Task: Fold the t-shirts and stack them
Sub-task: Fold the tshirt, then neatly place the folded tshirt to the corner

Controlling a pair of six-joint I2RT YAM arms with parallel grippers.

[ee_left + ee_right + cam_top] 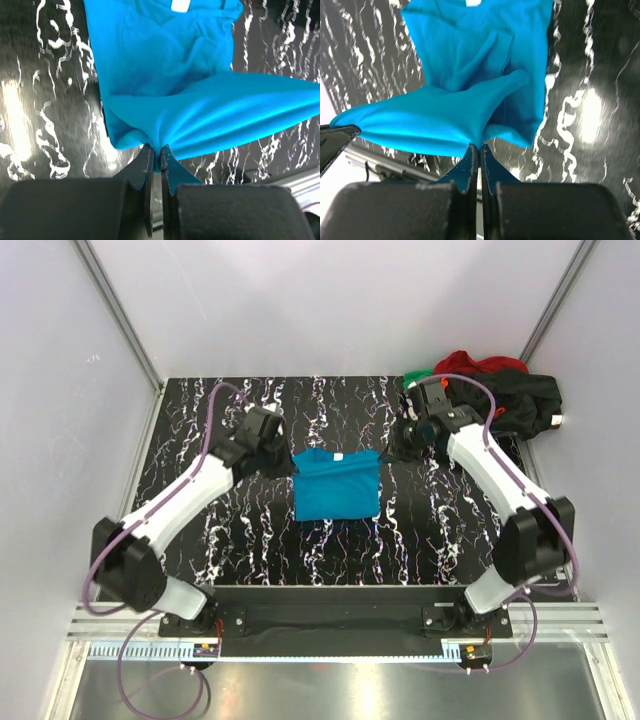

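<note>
Arm bases sit at 7 and 5 o'clock on the near edge of the black marbled table (pixel 250 540), both arms reaching in twd ctr. Teal shirt (pixel 337 485) lies at table ctr, roughly square, collar to 12 o'clock w/ white tag (pixel 338 454) at its far edge. L claw (pixel 285 462) is at the shirt's 10 o'clock corner. In the wrist view L claw (pixel 156 152) has its fingers pressed together on a pinch of teal shirt (pixel 165 65), cloth bunching at the tips and a fold stretching off to 3 o'clock. R claw (pixel 395 452) is at the shirt's 2 o'clock corner. R claw (pixel 479 150) is likewise clamped tight on teal shirt (pixel 470 60), a fold running off to 9 o'clock. Farther back, at the table's 1-2 o'clock corner, a heap: black shirt (pixel 525 400), red shirt (pixel 480 363) behind it, green bit (pixel 412 380) at its 9 o'clock side.
</note>
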